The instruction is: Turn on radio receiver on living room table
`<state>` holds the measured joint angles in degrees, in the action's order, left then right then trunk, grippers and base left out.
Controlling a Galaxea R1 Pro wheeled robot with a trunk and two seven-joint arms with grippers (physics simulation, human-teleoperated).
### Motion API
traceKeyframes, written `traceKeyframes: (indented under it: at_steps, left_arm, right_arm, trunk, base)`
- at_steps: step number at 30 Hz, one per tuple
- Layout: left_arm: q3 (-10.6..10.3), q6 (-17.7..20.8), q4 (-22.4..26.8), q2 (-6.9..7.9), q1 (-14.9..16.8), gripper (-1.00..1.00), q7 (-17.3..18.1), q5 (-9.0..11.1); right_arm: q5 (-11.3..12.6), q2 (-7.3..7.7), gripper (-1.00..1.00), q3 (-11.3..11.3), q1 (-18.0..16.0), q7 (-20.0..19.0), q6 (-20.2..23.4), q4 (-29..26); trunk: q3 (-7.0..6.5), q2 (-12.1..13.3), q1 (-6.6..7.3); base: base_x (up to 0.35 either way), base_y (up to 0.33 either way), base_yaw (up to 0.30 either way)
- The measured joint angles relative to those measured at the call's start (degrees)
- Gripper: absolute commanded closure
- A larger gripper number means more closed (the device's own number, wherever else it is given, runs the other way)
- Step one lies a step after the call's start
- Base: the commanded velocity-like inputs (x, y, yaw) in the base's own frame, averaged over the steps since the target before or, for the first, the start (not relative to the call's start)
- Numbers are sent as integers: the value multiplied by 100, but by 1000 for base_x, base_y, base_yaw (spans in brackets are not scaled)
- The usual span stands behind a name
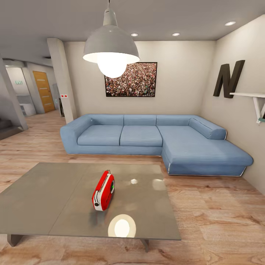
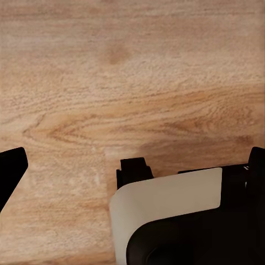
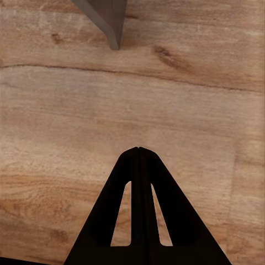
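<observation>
The radio receiver (image 1: 103,195) stands just below the centre of the head view, a small rounded block with a glossy red face, white sides and a thin wire handle arching over its top. It rests on the table (image 1: 44,198), a low rectangular slab whose smooth grey top mirrors the lamp as a bright oval near its front edge. Behind it, across the middle of the frame, sits the blue L-shaped sofa (image 1: 147,138) (soft, cushioned fabric) on the light wood floor (image 1: 221,221). A white dome pendant lamp (image 1: 111,49) hangs at upper centre; a dark letter N (image 1: 229,78) is at upper right.

The right wrist view adds the right gripper (image 3: 138,152), its black fingers pressed together to a point above grained planks, with a grey table leg (image 3: 107,19) at the top. The left wrist view shows black fingertips (image 2: 11,168) spread wide apart at the frame's edges over the floor.
</observation>
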<state>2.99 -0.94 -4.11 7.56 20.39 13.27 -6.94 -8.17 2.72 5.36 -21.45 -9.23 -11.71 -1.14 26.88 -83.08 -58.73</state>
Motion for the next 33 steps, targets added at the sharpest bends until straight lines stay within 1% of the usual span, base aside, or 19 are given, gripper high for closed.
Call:
traceKeyframes:
  at_steps: [33]
  left_arm:
    - [0,0,-1,0,0,-100,0,0]
  right_arm:
    - [0,0,100,0,-2,0,1,0]
  trunk:
    - [0,0,0]
  base:
    - [0,0,0]
